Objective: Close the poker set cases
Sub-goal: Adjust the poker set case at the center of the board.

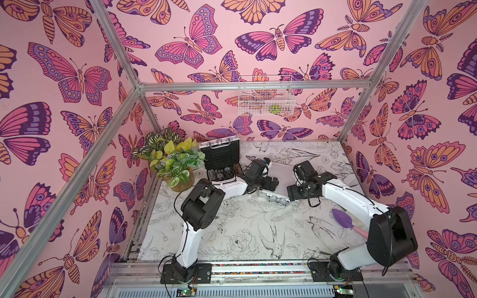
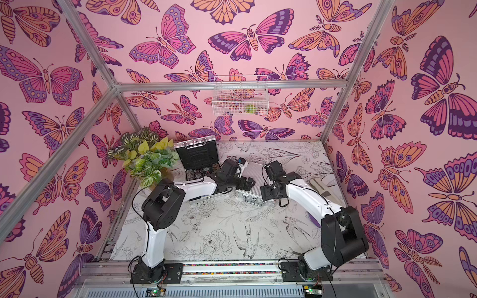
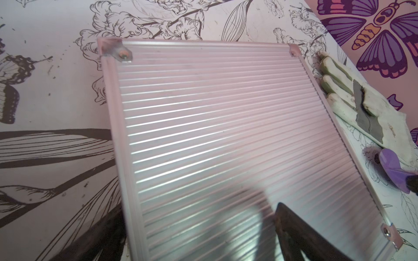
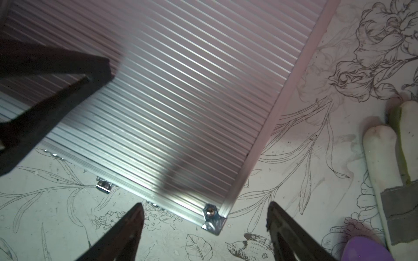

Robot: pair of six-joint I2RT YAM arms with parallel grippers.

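Nearest, the right gripper (image 4: 204,204) has its fingers spread wide at the front corner of the closed case (image 1: 282,175) mid-table, holding nothing. The left gripper (image 3: 200,205) is likewise spread, empty, above that case's ribbed lid. Farther back, the open case (image 1: 219,154) sits beside the plant (image 1: 170,160), lid upright.

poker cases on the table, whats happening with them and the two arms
It is a closing job, half done. The centre case already lies shut, ribbed lid down; the left gripper and right gripper both hover over it, open and holding nothing. The back case beside the plant stands open, lid upright, not yet closed.
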